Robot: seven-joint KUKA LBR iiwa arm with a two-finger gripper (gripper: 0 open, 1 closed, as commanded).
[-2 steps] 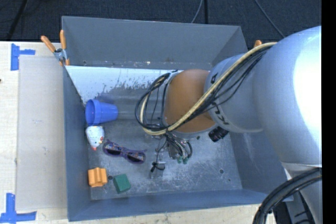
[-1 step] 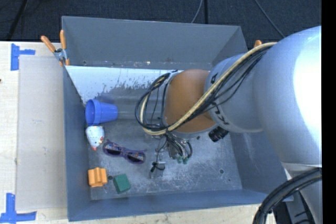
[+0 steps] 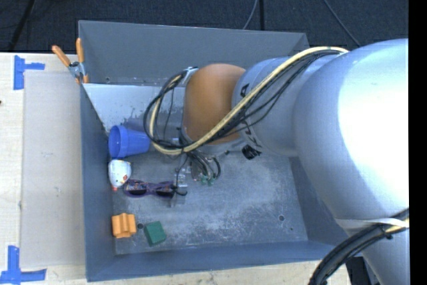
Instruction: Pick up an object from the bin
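In the left half of the bin (image 3: 253, 217), the gripper (image 3: 180, 187) is down at the right end of the purple sunglasses (image 3: 148, 189); I cannot tell if it is open or closed; a blue cup (image 3: 127, 141) lies near; an orange block (image 3: 123, 225) and a green block (image 3: 155, 232) lie near too.

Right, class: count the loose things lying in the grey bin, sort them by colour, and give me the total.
Blue: 1, a cup
White: 1, a small rounded thing
Purple: 1, a pair of sunglasses
Orange: 1, an orange block
Green: 1, a green block
Total: 5
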